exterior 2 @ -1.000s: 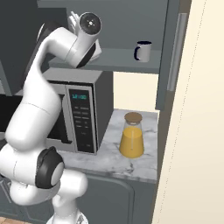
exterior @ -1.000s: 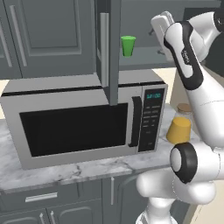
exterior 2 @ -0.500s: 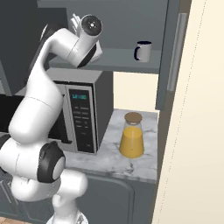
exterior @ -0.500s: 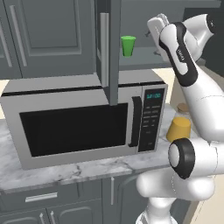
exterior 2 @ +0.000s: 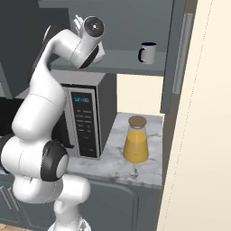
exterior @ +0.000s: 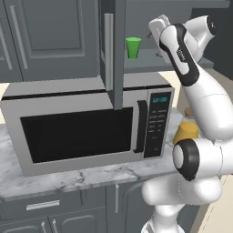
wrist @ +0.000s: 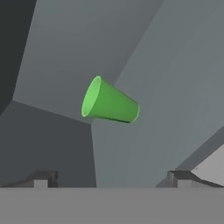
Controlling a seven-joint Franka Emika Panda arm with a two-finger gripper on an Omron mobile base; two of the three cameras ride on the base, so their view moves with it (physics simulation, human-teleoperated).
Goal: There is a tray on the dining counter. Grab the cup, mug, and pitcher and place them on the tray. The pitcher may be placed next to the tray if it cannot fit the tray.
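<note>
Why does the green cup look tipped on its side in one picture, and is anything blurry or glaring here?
In the hand view the cup lies sideways because that camera rolls with the hand; in the left base view it stands upright on the shelf. All views are sharp, evenly lit renders, with soft shading and no glare.

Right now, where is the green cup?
The cup stands on the open cabinet shelf above the microwave, just left of the raised gripper in the left base view.

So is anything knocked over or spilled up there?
No, nothing stands out. The green cup stands upright on the cabinet shelf; it looks sideways in the hand view because that camera is rolled. The mug and the lidded pitcher stand upright, with no spill.
</note>
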